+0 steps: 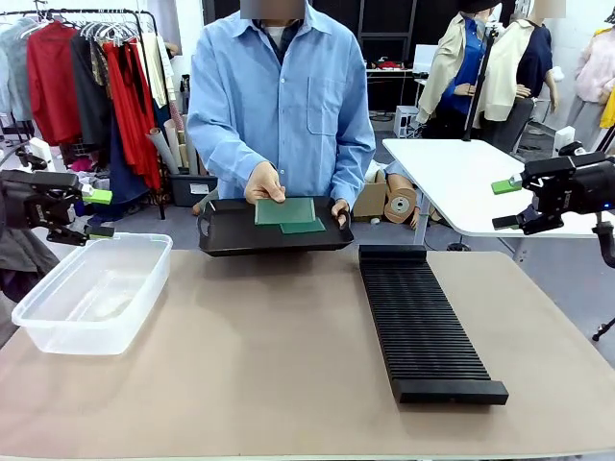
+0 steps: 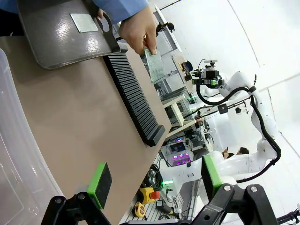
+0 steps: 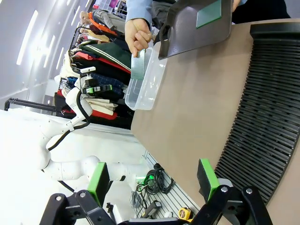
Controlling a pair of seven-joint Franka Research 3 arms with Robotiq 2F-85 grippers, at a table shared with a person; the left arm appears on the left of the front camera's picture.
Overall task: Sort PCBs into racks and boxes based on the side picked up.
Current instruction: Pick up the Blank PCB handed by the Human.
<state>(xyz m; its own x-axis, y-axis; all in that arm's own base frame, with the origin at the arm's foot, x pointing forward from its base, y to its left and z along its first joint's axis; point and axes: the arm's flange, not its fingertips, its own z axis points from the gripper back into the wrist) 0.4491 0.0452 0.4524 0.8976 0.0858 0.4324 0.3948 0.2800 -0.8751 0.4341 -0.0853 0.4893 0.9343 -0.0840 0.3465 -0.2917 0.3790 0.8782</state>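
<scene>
A person at the far side holds a flat black tray. One hand lifts a green PCB just above it, and a second PCB lies on the tray. The lifted PCB also shows in the left wrist view and again in the right wrist view. The ribbed black rack lies right of centre. The clear tub stands at the left. My left gripper hangs open above the tub's far corner. My right gripper is open, in the air right of the rack. Nothing is between either gripper's fingers.
A white table stands behind the right gripper. A clothes rail fills the back left. Bare brown table top stretches between tub and rack. In the left wrist view the tub's wall is close on the left.
</scene>
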